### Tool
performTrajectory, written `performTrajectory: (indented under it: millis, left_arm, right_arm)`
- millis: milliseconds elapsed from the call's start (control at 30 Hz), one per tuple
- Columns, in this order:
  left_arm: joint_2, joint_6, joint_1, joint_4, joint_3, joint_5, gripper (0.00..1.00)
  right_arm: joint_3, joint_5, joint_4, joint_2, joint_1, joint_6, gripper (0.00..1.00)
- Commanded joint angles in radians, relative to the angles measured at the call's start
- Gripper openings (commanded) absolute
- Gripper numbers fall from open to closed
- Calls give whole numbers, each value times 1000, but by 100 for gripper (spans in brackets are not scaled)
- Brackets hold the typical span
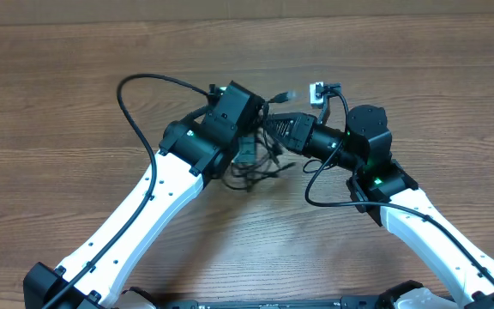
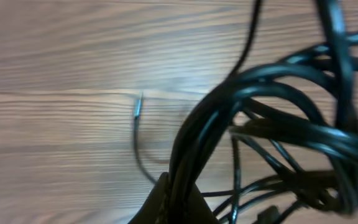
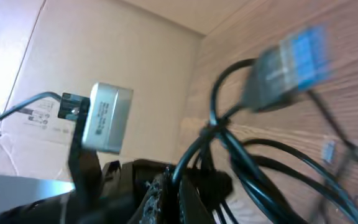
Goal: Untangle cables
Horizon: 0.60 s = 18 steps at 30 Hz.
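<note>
A tangle of thin black cables (image 1: 256, 167) hangs between both arms over the wooden table. My left gripper (image 1: 249, 148) is shut on a bundle of cable strands (image 2: 253, 106), seen rising from its jaws (image 2: 178, 199) in the left wrist view. A loose thin cable with a small metal plug (image 2: 138, 109) hangs in the air. My right gripper (image 1: 274, 127) is shut on other strands (image 3: 229, 155) at its jaws (image 3: 179, 193). A blue-tipped flat connector (image 3: 288, 65) sticks up from the cables. A small silver plug block (image 3: 106, 118) also shows in the overhead view (image 1: 318, 91).
The wooden table (image 1: 58, 103) spreads all round. A cardboard surface (image 3: 73, 37) lies beyond the table's far edge. A thicker black arm wire (image 1: 140, 112) loops out to the left of the left arm.
</note>
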Motion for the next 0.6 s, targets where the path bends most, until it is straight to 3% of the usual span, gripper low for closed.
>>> performTrajectory:
  millis: [0, 200, 267, 367, 433, 567]
  left_arm:
    - [-2, 27, -3, -51, 9, -273, 4]
    - [-2, 27, 4, -70, 9, -265, 4]
    - [-2, 28, 4, -70, 9, -256, 4]
    - [-2, 28, 4, -70, 9, -229, 4]
    - [-2, 27, 4, -69, 9, -217, 4]
    - [-2, 27, 4, -62, 9, -204, 4]
  right_arm:
    - [12, -41, 18, -4, -10, 21, 4]
    - [12, 8, -29, -3, -45, -46, 7]
    - [12, 57, -97, -3, -59, -90, 35]
    - [12, 86, -193, -3, -77, -134, 64]
    - [12, 85, -235, -3, -82, -167, 74]
    - [12, 84, -290, -3, -82, -200, 80]
